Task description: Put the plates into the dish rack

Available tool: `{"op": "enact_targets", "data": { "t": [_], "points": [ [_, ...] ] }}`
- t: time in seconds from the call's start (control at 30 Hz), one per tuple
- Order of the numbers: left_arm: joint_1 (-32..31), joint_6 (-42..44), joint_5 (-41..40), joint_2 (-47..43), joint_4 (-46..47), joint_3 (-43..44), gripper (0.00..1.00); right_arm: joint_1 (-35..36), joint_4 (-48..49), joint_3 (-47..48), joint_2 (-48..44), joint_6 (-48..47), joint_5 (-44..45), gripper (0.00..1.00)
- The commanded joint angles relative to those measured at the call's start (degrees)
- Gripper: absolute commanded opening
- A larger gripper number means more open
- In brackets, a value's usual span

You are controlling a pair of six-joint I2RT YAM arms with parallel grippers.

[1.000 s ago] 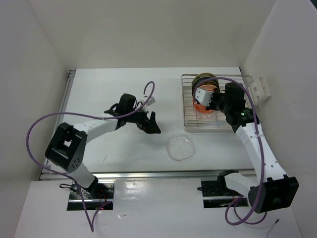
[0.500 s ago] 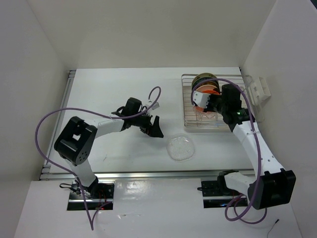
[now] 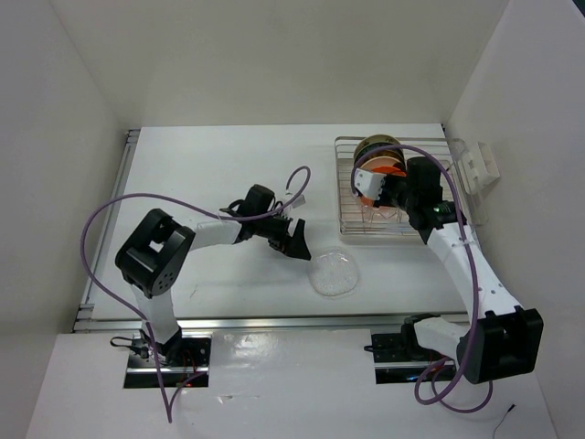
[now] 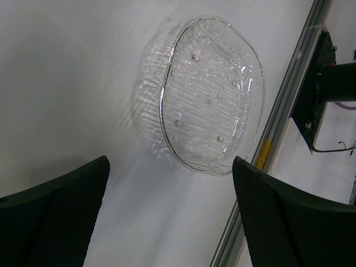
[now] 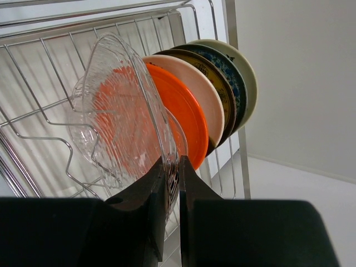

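Here, two robot arms share the work of loading a dish rack (image 3: 352, 224) at the far right of a white table (image 3: 201, 174). The right gripper (image 5: 171, 164) pinches the lower rim of a clear glass plate (image 5: 122, 111) between pressed-together fingers. It holds the plate on edge above the wires, just beside another clear plate that heads a row of standing plates: orange, tan (image 5: 208, 94), brown with gold (image 5: 222, 83), teal patterned (image 5: 236, 75) and cream (image 5: 250, 72).

The left gripper (image 3: 298, 241) hangs with its fingers spread wide and nothing between them. It is close to a third clear glass plate (image 4: 211, 105), which lies flat on the table near the front rail, just in front of the rack.

The glass pieces look stiff, thin and brittle, with a ribbed, wavy surface that is probably slick under the pads. A hard squeeze or a knock against the wires could chip them. The flat plate offers little to grab except its raised rim, so a bite across that edge, one finger over and one under, seems the sensible hold. The held plate looks light enough for its narrow rim grip, though it could pivot if bumped.
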Motion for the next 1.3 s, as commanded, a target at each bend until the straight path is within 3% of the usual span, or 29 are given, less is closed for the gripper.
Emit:
{"op": "enact_targets", "data": {
  "t": [0.0, 0.2, 0.73, 1.07, 1.27],
  "points": [
    [-0.18, -1.05, 0.4, 1.48, 3.12, 1.74, 0.96, -1.44, -1.21, -1.91, 0.56, -0.24, 7.73, 0.0],
    [-0.71, -1.05, 0.93, 2.54, 3.12, 2.89, 0.96, -1.44, 4.06, -0.16, -0.5, -2.25, 7.66, 0.0],
    [-0.71, -1.05, 2.07, 3.68, 4.17, 2.89, 0.95, -1.44, -0.94, 6.17, 1.17, -6.48, 3.61, 0.0],
    [-0.71, -1.05, 3.3, 4.21, 3.03, 3.41, 0.91, -1.44, -0.77, 0.37, 1.17, -6.48, 3.61, 0.0],
    [-1.24, -1.05, 3.83, 4.83, 3.03, 3.41, 0.83, -1.44, 1.86, -2.26, 1.7, -3.94, 4.76, 0.0]
  ]
}}
